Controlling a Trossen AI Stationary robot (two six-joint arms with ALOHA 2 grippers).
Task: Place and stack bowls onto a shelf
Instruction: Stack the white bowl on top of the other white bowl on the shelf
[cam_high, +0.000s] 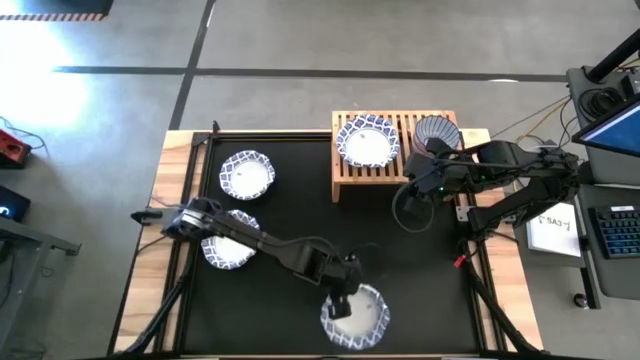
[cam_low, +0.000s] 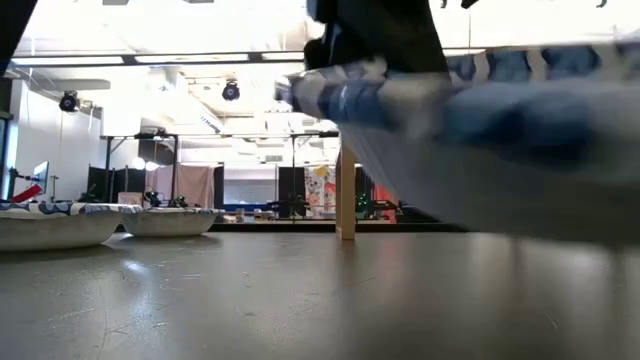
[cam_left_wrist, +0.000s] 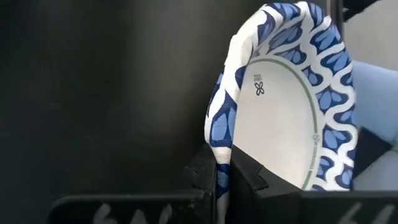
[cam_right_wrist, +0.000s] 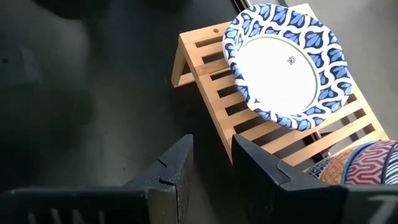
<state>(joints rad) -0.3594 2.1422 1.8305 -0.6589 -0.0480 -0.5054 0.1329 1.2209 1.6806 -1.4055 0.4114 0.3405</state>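
My left gripper (cam_high: 345, 297) is shut on a white bowl with a blue-patterned rim (cam_high: 357, 316) near the table's near edge. This bowl fills the right of the low view (cam_low: 500, 130). The light-wood shelf (cam_high: 348, 180) stands at the far right. On its slats rest a white, blue-rimmed bowl (cam_high: 367, 141) and a stack of small patterned bowls (cam_high: 437, 131). My right gripper (cam_high: 408, 208) hovers just in front of the shelf, slightly open and empty. Two more blue-rimmed bowls (cam_high: 247, 173) (cam_high: 228, 247) sit on the table at the left. My left gripper pinches the bowl's blue-patterned rim (cam_left_wrist: 221, 146), one finger inside the bowl (cam_left_wrist: 249, 177) and one outside (cam_left_wrist: 202, 171). The bowl sticks out beyond the fingertips. In the low view it is tilted and above the table.
The table is a black mat (cam_high: 300, 190) with wooden strips at its left and right sides. Bare slats lie on the shelf between and in front of the bowls (cam_right_wrist: 249, 118). A keyboard and papers (cam_high: 600, 225) lie off the table's right side.
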